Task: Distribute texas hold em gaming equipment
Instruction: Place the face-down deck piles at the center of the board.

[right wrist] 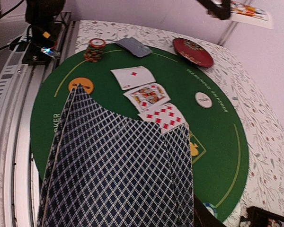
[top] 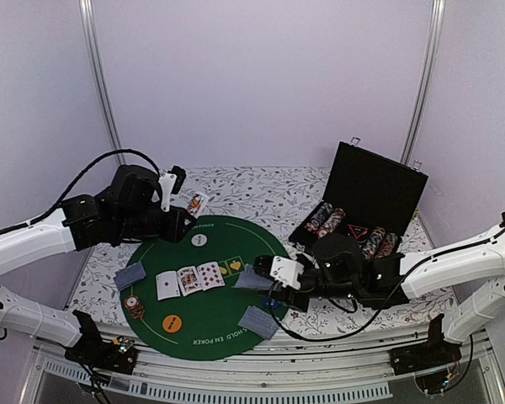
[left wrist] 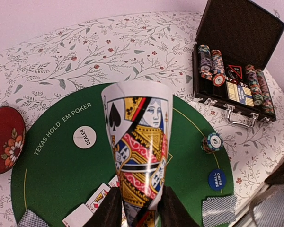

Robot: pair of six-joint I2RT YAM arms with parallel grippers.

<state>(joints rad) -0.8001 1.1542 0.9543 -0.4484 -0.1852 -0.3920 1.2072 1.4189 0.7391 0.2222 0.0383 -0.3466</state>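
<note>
a queen of spades (left wrist: 138,146) is pinched upright between the fingers of the left hand (left wrist: 138,210), raised over the green mat (left wrist: 52,175). a fan of blue-backed cards (right wrist: 123,170) is clamped in the right hand (top: 266,277) (its fingers mostly hidden). three face-up cards (top: 189,279) are laid at the mat's middle, with a chip stack (top: 134,305) near its edge.

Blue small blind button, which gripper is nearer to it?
Right. The right gripper, holding face-down cards, sits right beside the blue button; the left gripper, holding a queen of spades, is up across the green mat.
</note>
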